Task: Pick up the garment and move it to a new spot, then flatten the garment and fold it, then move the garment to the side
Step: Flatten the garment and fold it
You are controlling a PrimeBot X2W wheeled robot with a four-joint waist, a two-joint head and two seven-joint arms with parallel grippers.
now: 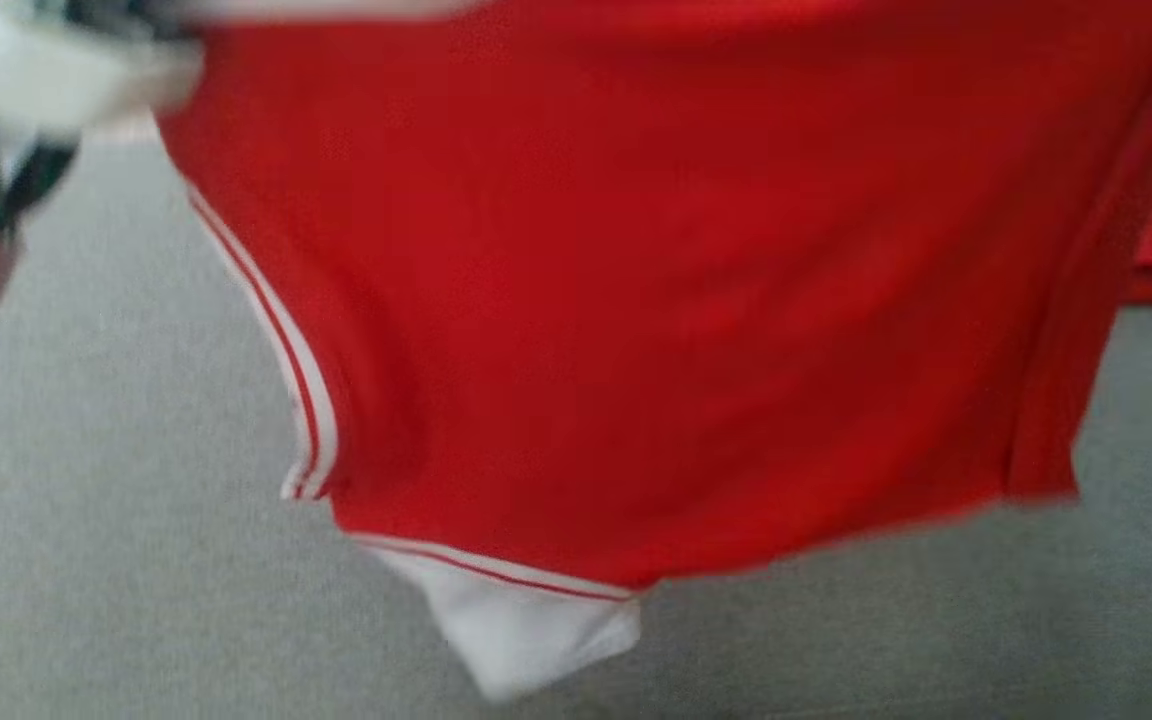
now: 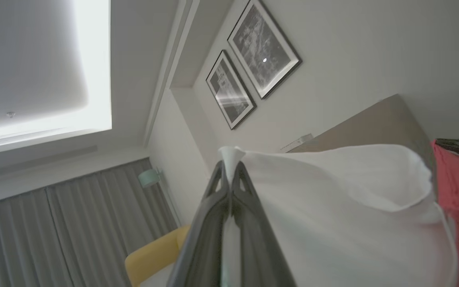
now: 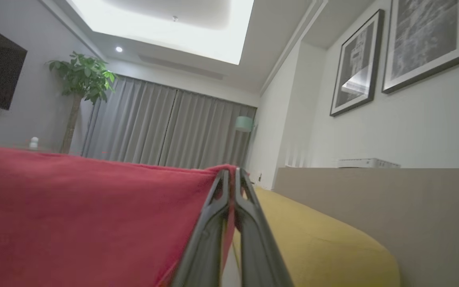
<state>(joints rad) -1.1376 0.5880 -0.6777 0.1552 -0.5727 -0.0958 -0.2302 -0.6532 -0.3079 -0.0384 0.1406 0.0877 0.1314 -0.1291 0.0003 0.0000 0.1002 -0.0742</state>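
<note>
Head view
Garment (image 1: pixel 636 300): red cloth spread wide and hanging in the air; the picture is blurred.
Trim: white bands with a thin red line run down its left side and along the lower left hem.
White part (image 1: pixel 526 630): hangs below the hem at the lower left corner of the cloth.
Grey surface (image 1: pixel 116 500): lies beneath and behind the cloth; I cannot tell whether the hem touches it.

Left wrist view
Left gripper (image 2: pixel 229 171): fingers pressed together, with a fold of white cloth pinched between the tips and peeking out above them.
Garment (image 2: pixel 333 207): its white cloth billows to the right of the fingers; red cloth shows at the right edge.
Room: two framed pictures (image 2: pixel 261 48) on the wall, grey curtains (image 2: pixel 74 231), a yellow chair (image 2: pixel 153 255) low behind the fingers.

Right wrist view
Right gripper (image 3: pixel 232 179): fingers closed on the top edge of the red cloth, which is nipped at the tips.
Garment (image 3: pixel 74 207): stretches taut from the fingers to the left edge.
Room: yellow seat (image 3: pixel 313 239) right of the fingers, a plant (image 3: pixel 80 79), and curtains (image 3: pixel 165 127) behind.
</note>
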